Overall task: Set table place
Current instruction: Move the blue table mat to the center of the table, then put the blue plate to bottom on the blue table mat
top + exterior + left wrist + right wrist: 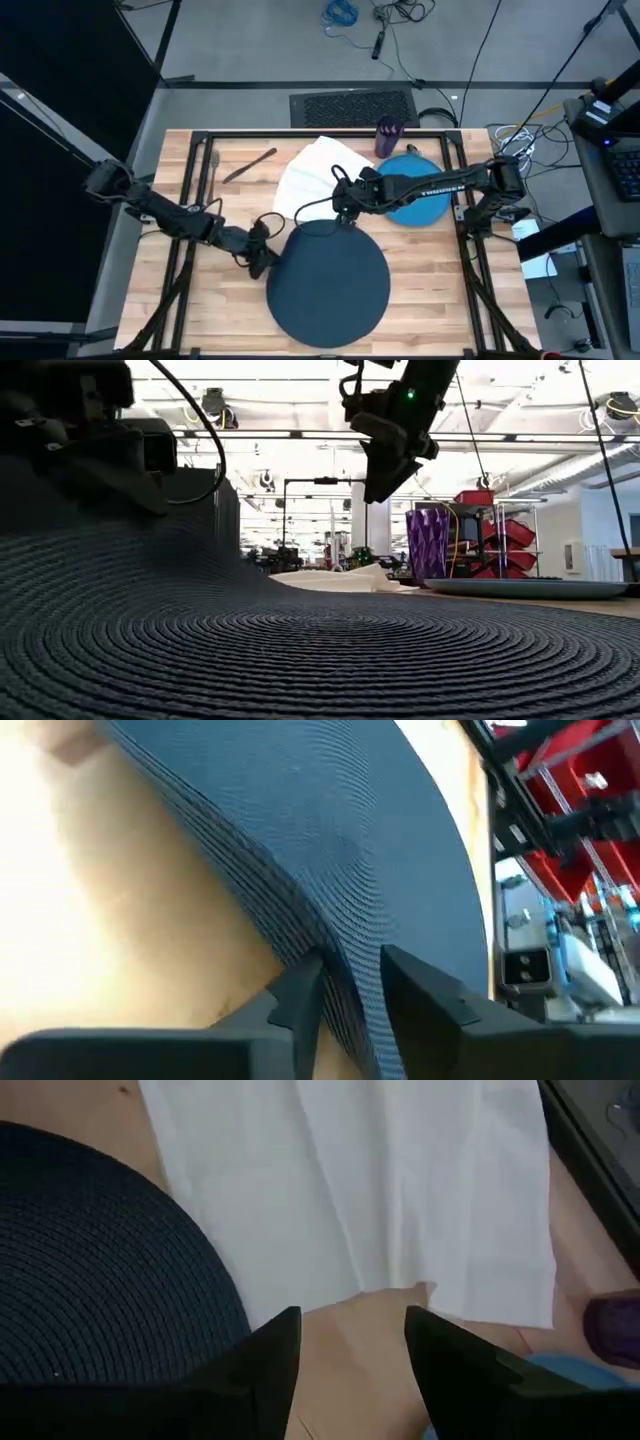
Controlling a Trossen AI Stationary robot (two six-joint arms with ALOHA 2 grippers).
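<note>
The setting has barely begun. The large dark navy round woven placemat lies low in the centre of the high view on the pale wooden plank table, and nothing rests on it yet. The bright blue plate sits to its upper right, the small purple cup above that near the far edge, the crumpled white napkin at upper centre, and slim metal cutlery toward the upper left; I cannot tell the pieces apart. By my judgement, all of these remain to be placed.

The left gripper is at the placemat's left edge, its fingers clamped on the lifted rim. The right gripper hovers with jaws spread and empty just above the placemat's upper edge, beside the napkin's lower border.
</note>
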